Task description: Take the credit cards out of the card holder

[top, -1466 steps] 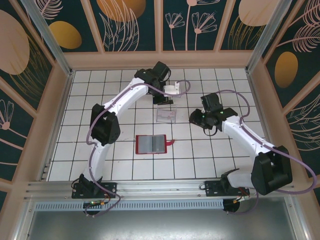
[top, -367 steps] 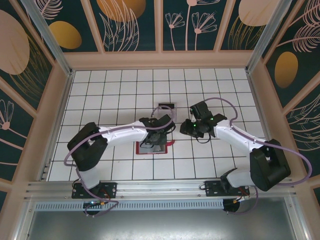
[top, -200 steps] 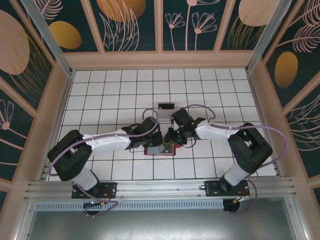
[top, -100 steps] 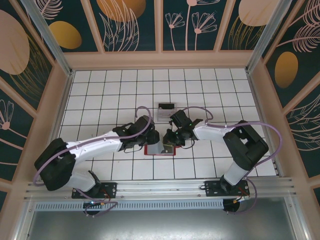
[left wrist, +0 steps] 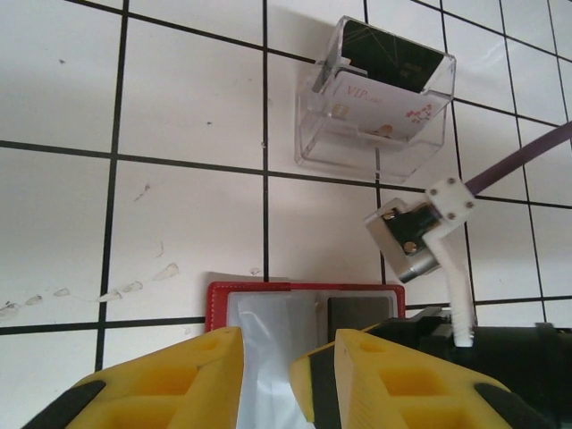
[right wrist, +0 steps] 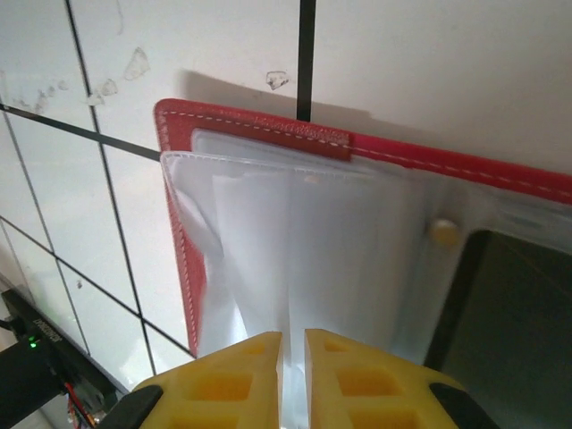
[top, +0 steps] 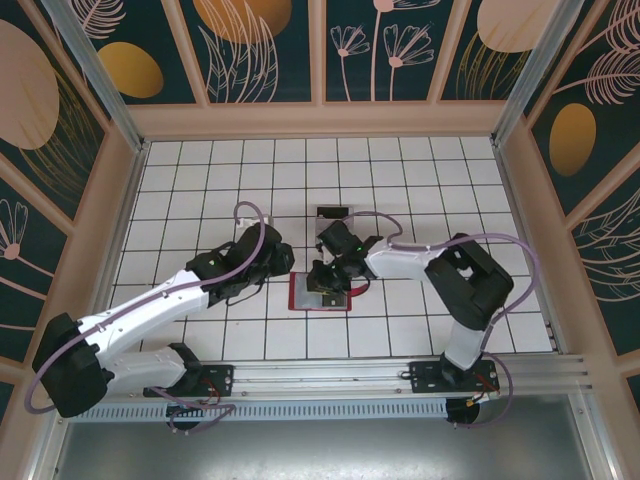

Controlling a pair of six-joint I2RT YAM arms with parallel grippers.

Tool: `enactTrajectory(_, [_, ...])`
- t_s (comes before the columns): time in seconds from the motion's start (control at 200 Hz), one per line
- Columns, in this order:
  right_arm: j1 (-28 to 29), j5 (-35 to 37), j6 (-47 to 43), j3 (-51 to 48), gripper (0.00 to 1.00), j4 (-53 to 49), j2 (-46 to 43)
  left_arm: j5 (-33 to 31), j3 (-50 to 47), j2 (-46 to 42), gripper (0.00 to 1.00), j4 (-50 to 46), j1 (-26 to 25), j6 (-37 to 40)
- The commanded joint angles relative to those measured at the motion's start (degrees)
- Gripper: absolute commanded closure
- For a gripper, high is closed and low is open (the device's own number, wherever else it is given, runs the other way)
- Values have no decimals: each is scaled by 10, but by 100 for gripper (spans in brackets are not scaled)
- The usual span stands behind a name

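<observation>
A white tiled worktop (top: 200,200) sat inside a walled enclosure painted with flowers. Near its middle lay the card holder (top: 300,297), a flat red case opened out, with a stitched red border around a grey inner face and glossy clear sleeves.

In the right wrist view, the holder's red corner (right wrist: 250,121) framed an empty clear sleeve, whitish with a faint lilac cast. To its right, past a small round stud, a dark card (right wrist: 509,313) filled the next pocket.

The right gripper (right wrist: 292,344) reached in from the right, low over the holder. Its yellow fingers were drawn together to a thin slit, pinching the near part of the clear sleeve.

The left gripper (left wrist: 288,347) hung just to the left of the holder with its yellow fingers apart and nothing between them.

Just beyond the holder, on the far side, stood a clear plastic stand (left wrist: 375,143). It held a white VIP card (left wrist: 380,105) upright, with a darker one behind it.
</observation>
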Motion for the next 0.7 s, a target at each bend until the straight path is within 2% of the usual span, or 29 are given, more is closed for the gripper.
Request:
enactTrajectory(0.0, [13,-7,8,24,85,7,23,-16,-10,-6,66,-26,3,3])
enactTrajectory(0.265, [23,-4,10,33,86,10,60,-10,-23,-10,66,-15,4,-3])
enactTrajectory(0.535, [27,-4,12,68,86,0,28,-23,-20,-24,66,-23,3,-6])
enactTrajectory(0.696, [29,-26,11,77,86,17,47,-31,-15,-28,66,-32,4,-8])
